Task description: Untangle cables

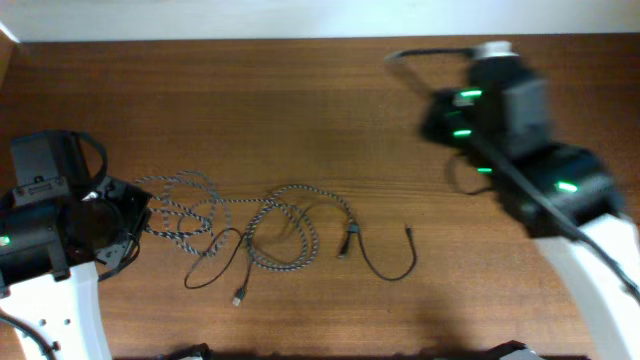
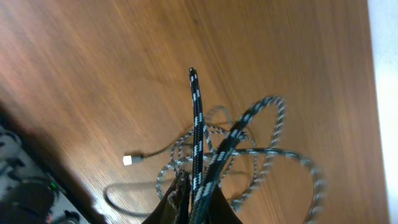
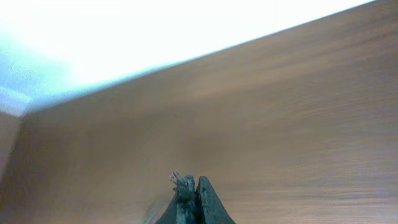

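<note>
Speckled braided cable (image 2: 197, 112) sits pinched in the jaws of the left gripper (image 2: 196, 191); the right gripper (image 3: 189, 200) has its jaws pressed together, seemingly empty, above the bench (image 3: 292, 118).

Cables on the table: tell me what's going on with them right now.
The left pincer is shut on the braided black-and-white speckled cable near one end, at the left side of the brown wooden table. That cable lies in loose loops, tangled with the thinner plain black cable. The right pincer is shut on nothing, over bare wood at the far right, away from both cables.
</note>
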Robot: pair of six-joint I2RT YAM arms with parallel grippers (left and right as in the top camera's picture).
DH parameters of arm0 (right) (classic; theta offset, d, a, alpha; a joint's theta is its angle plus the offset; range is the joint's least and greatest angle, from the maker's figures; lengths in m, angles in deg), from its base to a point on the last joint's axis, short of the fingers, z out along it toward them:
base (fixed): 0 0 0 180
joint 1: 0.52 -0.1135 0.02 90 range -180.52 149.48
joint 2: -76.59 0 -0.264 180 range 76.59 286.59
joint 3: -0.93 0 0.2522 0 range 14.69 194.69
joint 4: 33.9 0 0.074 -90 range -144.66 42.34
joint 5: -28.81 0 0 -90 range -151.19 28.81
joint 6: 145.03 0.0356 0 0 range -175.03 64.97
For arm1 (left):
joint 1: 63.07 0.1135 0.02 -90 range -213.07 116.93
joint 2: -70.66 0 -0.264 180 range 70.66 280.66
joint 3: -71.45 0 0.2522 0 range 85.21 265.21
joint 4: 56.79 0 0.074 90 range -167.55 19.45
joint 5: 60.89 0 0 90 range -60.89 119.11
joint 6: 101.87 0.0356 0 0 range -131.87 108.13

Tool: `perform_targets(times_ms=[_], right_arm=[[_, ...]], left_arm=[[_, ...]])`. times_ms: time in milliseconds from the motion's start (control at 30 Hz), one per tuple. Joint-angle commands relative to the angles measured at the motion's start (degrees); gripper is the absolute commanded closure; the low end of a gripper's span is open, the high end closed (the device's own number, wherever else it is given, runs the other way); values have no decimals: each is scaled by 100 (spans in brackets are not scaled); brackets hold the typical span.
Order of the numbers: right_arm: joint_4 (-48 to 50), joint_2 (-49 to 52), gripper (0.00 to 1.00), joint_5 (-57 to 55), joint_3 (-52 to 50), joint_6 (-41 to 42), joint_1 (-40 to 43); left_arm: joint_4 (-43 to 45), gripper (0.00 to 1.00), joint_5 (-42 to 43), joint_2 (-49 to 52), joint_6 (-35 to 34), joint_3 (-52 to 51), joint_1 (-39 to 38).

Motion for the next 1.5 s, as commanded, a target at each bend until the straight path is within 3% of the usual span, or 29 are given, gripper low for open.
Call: perform_targets(times_ms=[0, 67, 133, 167, 233, 333, 433, 500, 667, 733, 800, 833, 900, 1100, 1200, 1267, 1333, 1400, 1467], right_arm=[[-382, -590, 96, -463, 55, 35, 1198], [-857, -717, 96, -179, 52, 50, 1600], [-1067, -619, 94, -87, 48, 52, 1598], [-1071, -555, 89, 116, 48, 52, 1598], [-1071, -348, 83, 1314, 48, 50, 1598], [-1158, 232, 79, 3692, 42, 37, 1497], [-1172, 1038, 77, 4612, 42, -170, 621], [-1165, 1475, 66, 4758, 42, -166, -107], [-420, 2085, 55, 5136, 42, 258, -1786], [181, 2120, 56, 5045, 39, 400, -2197], [717, 2227, 69, 4994, 39, 400, -2544], [839, 2371, 69, 4721, 39, 610, -2732], [1008, 2643, 56, 4730, 39, 1045, -2968], [1215, 2844, 61, 4806, 39, 1681, -3241], [1036, 2844, 60, 4507, 37, 1661, -3241], [979, 2844, 57, 4472, 37, 1663, -3250], [1008, 2844, 71, 4454, 37, 1670, -3298], [1027, 2844, 96, 4439, 37, 1683, -3305], [1106, 2844, 96, 4439, 37, 1683, -3322]], left_arm=[[-4, 95, -581, 83, 81, 55, 13], [-4, 88, -549, 236, -267, 55, 13], [17, 88, -262, 382, -452, 55, 13], [20, 89, -120, 457, -452, 55, 13], [9, 98, 48, 610, -450, 55, 13], [131, 100, 446, 645, -452, 55, 13], [168, 100, 627, 645, -452, 55, 13], [168, 100, 627, 645, -452, 55, 13], [166, 100, 627, 645, -452, 55, 13], [170, 98, 627, 645, -452, 55, 13], [166, 97, 627, 645, -452, 55, 13], [168, 95, 632, 645, -452, 55, 13], [170, 86, 629, 645, -452, 55, 13], [170, 82, 627, 645, -452, 55, 13], [168, 87, 627, 645, -452, 55, 13], [168, 100, 627, 645, -452, 55, 13], [168, 100, 627, 645, -452, 55, 13], [168, 100, 627, 645, -452, 55, 13], [168, 100, 627, 645, -452, 55, 13]])
